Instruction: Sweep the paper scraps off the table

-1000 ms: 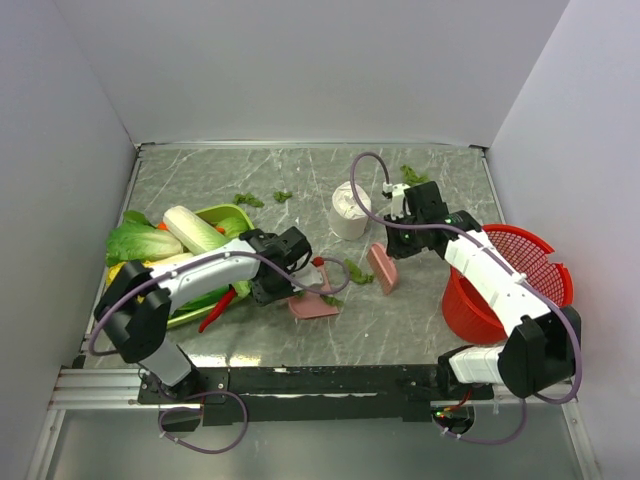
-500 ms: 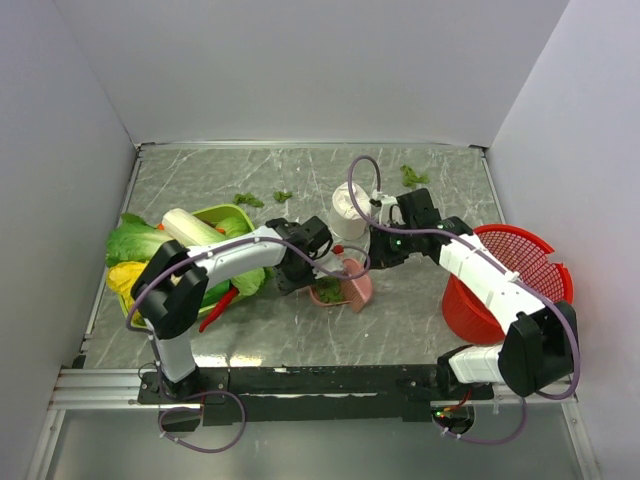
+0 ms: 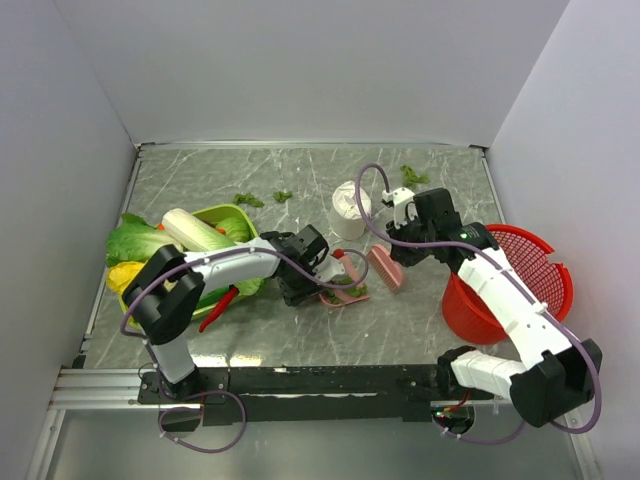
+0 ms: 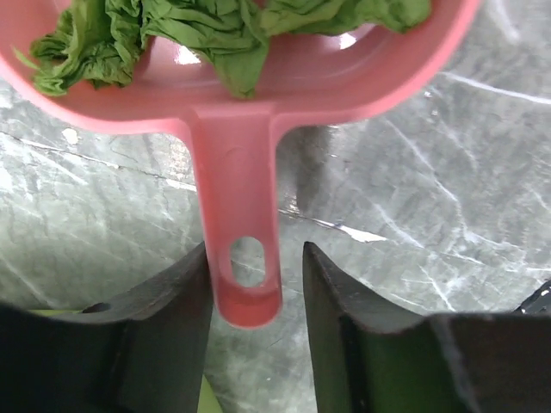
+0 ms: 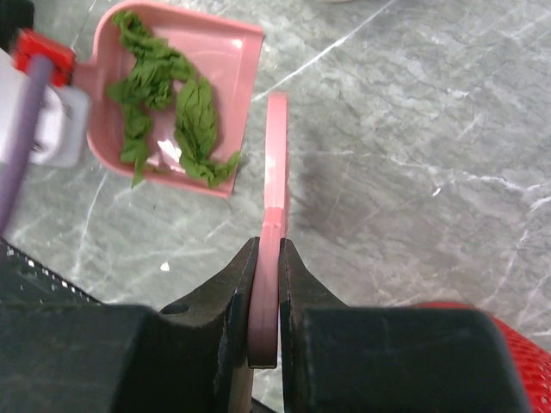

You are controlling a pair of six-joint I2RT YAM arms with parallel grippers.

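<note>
Now, left end effector [image 4: 255, 254]: open, fingers either side of the pink dustpan handle, a sliver of desk showing between one finger and the handle, not clamped.
pink dustpan [image 4: 245, 198]: flat on the desk mid-front, handle pointing at the left end effector, pan holding green bits.
right end effector [image 5: 268, 245]: closed tight on the near end of the pink sweeper.
pink sweeper [image 5: 275, 155]: thin flat blade seen edge-on, far end just beside the dustpan's open edge; touching or not, can't tell.
paper scraps [image 5: 176, 112]: crinkled green pile inside the dustpan; more loose on the desk at the back, two bits left of the white roll [image 3: 248, 200] and one near the back right corner [image 3: 412, 176].
desk [image 3: 250, 330]: dark grey marble top.
white roll [image 3: 348, 210]: upright, behind the dustpan.
green tray [image 3: 232, 212]: left side, stacked with vegetables.
red basket [image 3: 520, 275]: right edge of the desk, beside the right arm.
</note>
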